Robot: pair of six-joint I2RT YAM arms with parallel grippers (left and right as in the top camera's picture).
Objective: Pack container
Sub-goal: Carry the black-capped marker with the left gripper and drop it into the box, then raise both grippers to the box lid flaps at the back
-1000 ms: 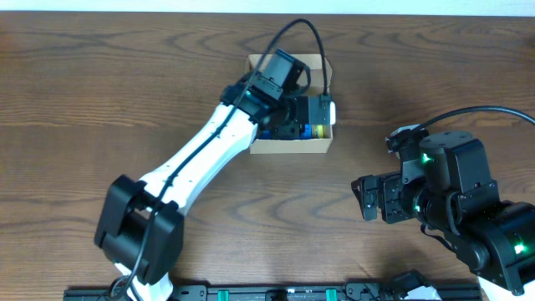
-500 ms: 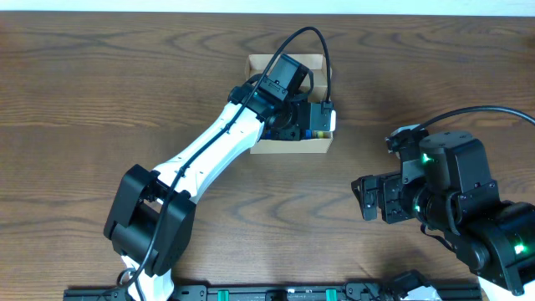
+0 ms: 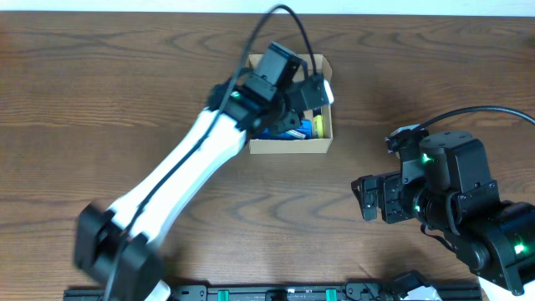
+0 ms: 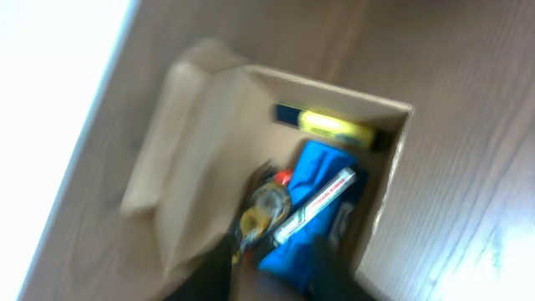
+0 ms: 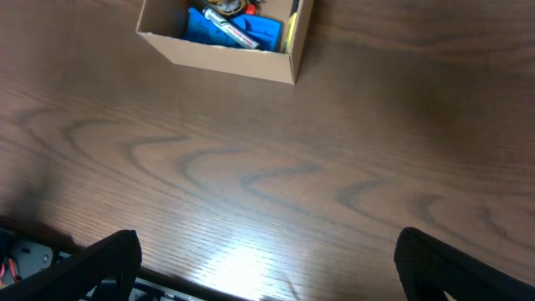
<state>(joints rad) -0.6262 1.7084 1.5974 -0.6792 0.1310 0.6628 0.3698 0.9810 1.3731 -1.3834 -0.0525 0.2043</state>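
Observation:
The container, a small tan cardboard box (image 3: 288, 146), stands open at the far middle of the table. It also shows in the left wrist view (image 4: 209, 142) and the right wrist view (image 5: 226, 58). Inside lie a blue item (image 5: 251, 32), a yellow item (image 4: 330, 125) and a white marker (image 4: 322, 196). My left gripper (image 3: 308, 94) hovers over the box, blurred by motion; its dark fingers (image 4: 272, 272) look apart with nothing clearly held. My right gripper (image 3: 369, 199) is open and empty (image 5: 276, 267), well to the right of the box and nearer the front.
The brown wooden table (image 3: 100, 100) lies bare around the box. The left arm (image 3: 192, 163) stretches diagonally from the front left to the box. A black rail (image 3: 251, 293) runs along the front edge.
My left gripper has lifted and shifted slightly away from the front and to the left, and the left arm has swung leftward at its base. The right arm has not moved.

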